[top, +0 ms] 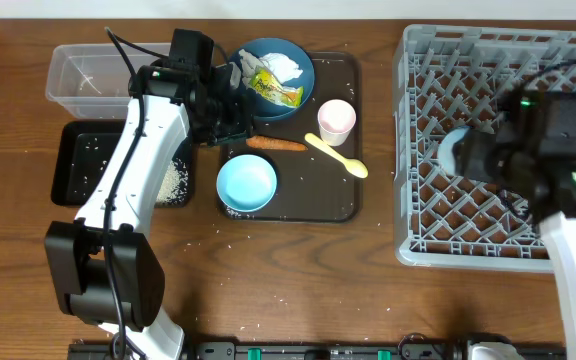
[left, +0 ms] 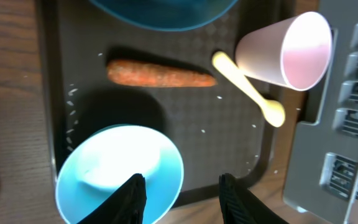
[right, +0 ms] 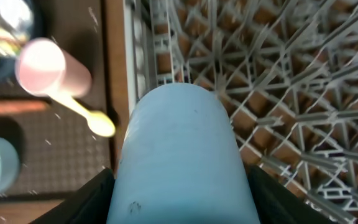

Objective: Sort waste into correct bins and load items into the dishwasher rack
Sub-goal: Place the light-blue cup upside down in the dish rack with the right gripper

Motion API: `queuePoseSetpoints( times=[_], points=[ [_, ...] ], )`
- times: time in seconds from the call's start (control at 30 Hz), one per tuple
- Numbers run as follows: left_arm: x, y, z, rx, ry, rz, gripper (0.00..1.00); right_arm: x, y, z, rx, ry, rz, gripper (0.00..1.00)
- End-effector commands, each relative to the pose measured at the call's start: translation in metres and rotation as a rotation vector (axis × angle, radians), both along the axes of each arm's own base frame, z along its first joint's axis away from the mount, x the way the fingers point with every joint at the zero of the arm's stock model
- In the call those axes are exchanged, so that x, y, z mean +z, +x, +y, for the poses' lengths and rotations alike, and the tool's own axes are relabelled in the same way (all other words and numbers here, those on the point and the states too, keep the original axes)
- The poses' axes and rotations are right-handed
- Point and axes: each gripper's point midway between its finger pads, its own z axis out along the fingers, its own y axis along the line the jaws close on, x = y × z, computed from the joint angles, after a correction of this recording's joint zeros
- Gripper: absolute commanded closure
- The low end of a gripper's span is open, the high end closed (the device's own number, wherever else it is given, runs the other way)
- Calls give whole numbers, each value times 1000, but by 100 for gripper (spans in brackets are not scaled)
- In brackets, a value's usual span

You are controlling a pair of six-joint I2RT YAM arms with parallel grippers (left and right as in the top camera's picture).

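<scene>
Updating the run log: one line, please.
left gripper open above brown tray | right gripper shut on light blue cup over dishwasher rack | carrot on tray

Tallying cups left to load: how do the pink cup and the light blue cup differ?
The pink cup stands free on the brown tray; the light blue cup is gripped in the right hand over the rack. Pink versus pale blue. Both are plain cups.

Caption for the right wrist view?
Right claw grips a light blue cup over the grey dishwasher rack; pink cup, yellow spoon on the tray.
</scene>
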Motion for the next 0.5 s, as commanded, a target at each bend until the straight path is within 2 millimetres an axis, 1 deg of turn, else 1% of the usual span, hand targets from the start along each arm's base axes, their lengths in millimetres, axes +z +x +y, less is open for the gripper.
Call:
queuePoseSetpoints(
  times=[0.0,0.17,0.3,0.47],
  points=[
    [-7,-5,7,7,42,18,59,-19,4,5,34,-49,77,57],
    [-9,-7,11,13,65,26,59,-50,-3,10,54,-58,214,59],
    [-9,-7,11,14,66,29,59,-68,-8,8,57,-70,296,60],
    [-9,-7,11,13,65,30,59,-86,-6,8,58,-73,354,61]
  ],
)
